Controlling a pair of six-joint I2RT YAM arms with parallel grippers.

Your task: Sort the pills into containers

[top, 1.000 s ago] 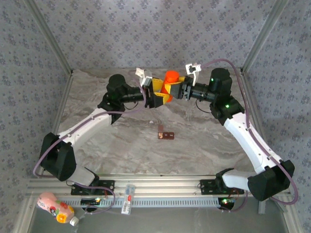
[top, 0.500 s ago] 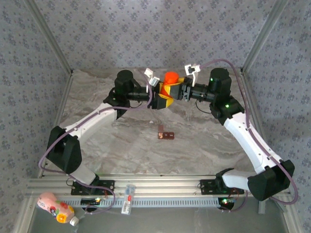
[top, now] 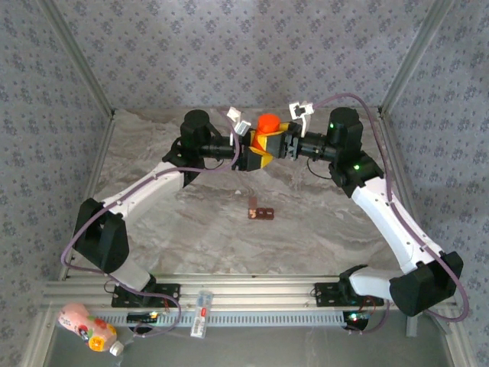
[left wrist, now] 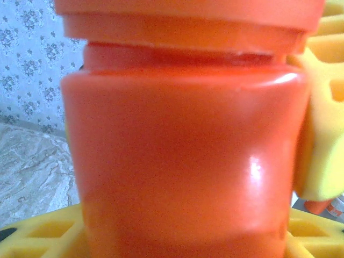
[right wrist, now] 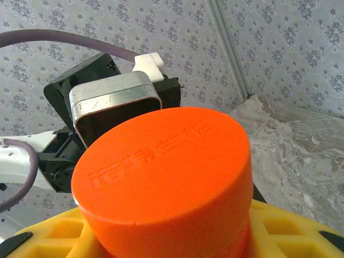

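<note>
- The left claw reaches in from the left above the far middle of the counter, with its jaws either side of the orange bottle. Its yellow fingers show low beside the bottle's body. The lens sits so close that I cannot tell whether they pinch or merely bracket it. My guess is that it is there to brace the body while the lid gets worked.
- The containers, a dark reddish-brown strip, lie flat about the middle of the counter. They are nearer the near edge than both claws, well apart from them, and nothing touches them. The strip is too small here to tell if any compartment holds a pill. It sits almost under the meeting point, presumably so the pills have a short way to go.
- The orange bottle hangs upright off the counter between the two claws, and its cap is still on (the pills, I take it, are inside, as none is to be seen). By that reckoning, sorting has not begun.
- The right claw comes in from the right and is closed partway onto the bottle. Its latticed yellow fingers sit either side just below the cap, so this one looks to be carrying the weight.
</note>
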